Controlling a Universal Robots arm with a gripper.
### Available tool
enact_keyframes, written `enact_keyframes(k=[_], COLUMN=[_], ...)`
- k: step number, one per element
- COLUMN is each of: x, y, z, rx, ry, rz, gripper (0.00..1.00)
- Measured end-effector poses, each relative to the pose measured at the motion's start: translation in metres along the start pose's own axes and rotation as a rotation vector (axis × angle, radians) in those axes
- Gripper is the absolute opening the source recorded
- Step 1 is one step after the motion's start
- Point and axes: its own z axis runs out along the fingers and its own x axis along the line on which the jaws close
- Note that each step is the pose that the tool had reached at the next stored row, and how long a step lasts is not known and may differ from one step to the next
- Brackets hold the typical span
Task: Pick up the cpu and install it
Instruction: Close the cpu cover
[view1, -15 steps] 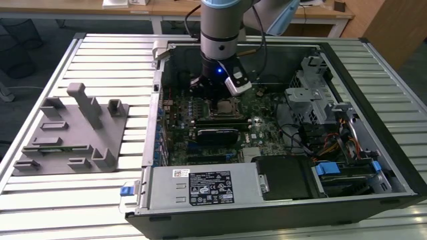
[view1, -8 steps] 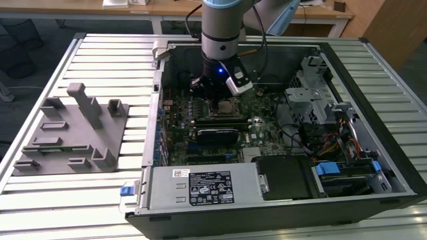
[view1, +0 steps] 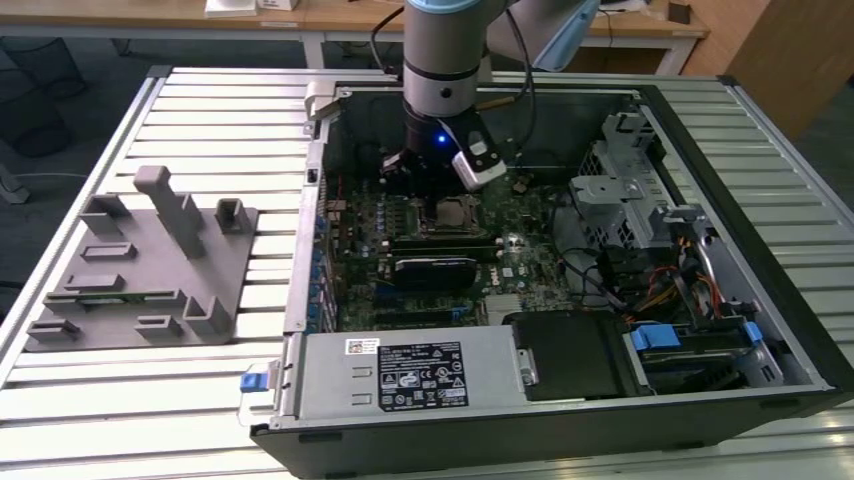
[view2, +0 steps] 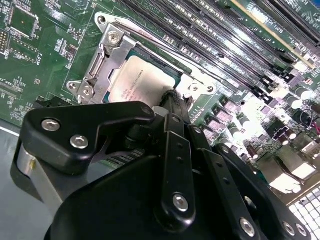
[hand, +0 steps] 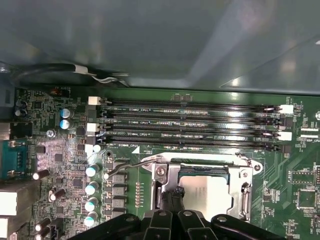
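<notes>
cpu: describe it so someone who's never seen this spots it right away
Inside the open computer case, look at the green motherboard beneath the gripper. Beside the long black memory slots sits a metal socket frame; the cpu is the flat silvery square lying in it, solid where the frame is open.

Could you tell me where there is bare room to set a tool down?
Free: the table slats below the grey fixture at the exterior view's lower left, and the strip beside the computer case toward the exterior view's right. Crowded: inside the case.
</notes>
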Motion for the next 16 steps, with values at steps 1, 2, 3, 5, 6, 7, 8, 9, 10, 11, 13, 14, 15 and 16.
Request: enact_keyframes(k=[1, 2, 3, 5, 6, 7, 8, 9, 10, 11, 13, 14, 15, 16], x=[0.0, 0.0, 0.0, 0.0, 0.0, 0.0, 0.0, 0.0, 0.0, 0.0, 0.0, 0.0, 0.0, 0.0], y=[0.0, 0.0, 0.0, 0.0, 0.0, 0.0, 0.0, 0.0, 0.0, 0.0, 0.0, 0.0, 0.0, 0.0], z=[-0.0006, -0.0007, -0.0007, -0.0007, -0.0007, -0.0005, -0.0005, -0.0004, -0.0003, 0.0002, 0.0007, 0.0009, 0.0021, 0.0024], rx=[0.0, -0.0002, -0.0002, 0.0, 0.0002, 0.0002, 0.0002, 0.0002, 0.0001, -0.0002, 0.0001, 0.0002, 0.0001, 0.0], ry=[0.0, -0.0002, -0.0002, -0.0002, -0.0002, -0.0003, -0.0003, -0.0004, -0.0005, -0.0007, -0.0005, -0.0004, -0.0004, -0.0005], rz=[0.0, -0.001, -0.003, -0.02, -0.033, -0.047, -0.058, -0.061, -0.061, -0.061, -0.061, -0.061, -0.061, -0.061], gripper=[0.11, 0.11, 0.11, 0.11, 0.11, 0.11, 0.11, 0.11, 0.11, 0.11, 0.11, 0.11, 0.11, 0.11])
